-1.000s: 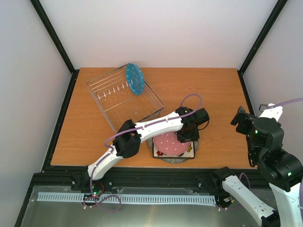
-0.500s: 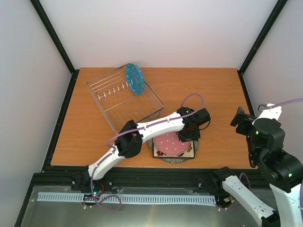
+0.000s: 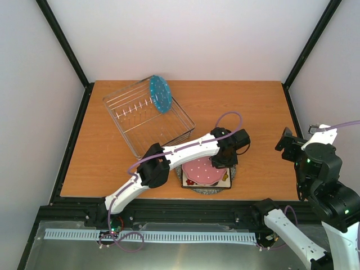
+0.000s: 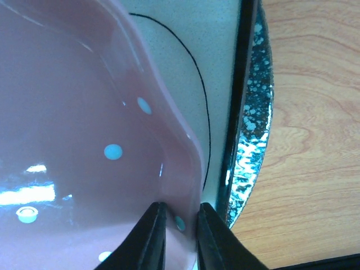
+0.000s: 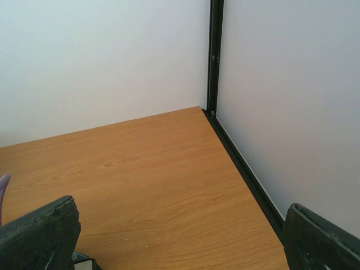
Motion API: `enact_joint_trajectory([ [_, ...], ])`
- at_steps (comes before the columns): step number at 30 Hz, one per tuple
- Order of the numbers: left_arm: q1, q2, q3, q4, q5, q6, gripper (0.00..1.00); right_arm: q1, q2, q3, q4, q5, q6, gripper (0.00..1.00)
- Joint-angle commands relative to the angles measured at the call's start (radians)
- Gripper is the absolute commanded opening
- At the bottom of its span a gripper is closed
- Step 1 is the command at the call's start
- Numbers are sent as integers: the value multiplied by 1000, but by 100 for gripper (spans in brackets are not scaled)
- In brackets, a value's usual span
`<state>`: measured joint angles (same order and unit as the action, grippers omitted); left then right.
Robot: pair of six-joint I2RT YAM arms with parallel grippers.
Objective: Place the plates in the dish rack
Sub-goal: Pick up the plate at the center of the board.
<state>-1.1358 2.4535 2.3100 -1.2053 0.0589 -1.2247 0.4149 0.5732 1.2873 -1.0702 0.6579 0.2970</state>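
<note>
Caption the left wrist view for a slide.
Left gripper pinches the pink plate at its rim, atop a cream plate and a speckled plate.

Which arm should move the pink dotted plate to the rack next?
Left. The left gripper pinches the rim of the pink dotted plate, and the dish rack sits on that arm's side. The right gripper hangs open by the right edge of the table, facing the corner.

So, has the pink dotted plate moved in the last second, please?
No. The pink dotted plate still lies on the square plate, unchanged against the table's near edge.
</note>
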Motion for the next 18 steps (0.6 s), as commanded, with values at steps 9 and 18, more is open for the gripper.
enact_joint_trajectory([
  [9,-24,-28,21,-113,-52,2,1,-6,-22,-39,47,-4,-7,97],
  [18,-24,-75,110,-152,-60,8,1,-5,-30,-101,77,-14,7,97],
])
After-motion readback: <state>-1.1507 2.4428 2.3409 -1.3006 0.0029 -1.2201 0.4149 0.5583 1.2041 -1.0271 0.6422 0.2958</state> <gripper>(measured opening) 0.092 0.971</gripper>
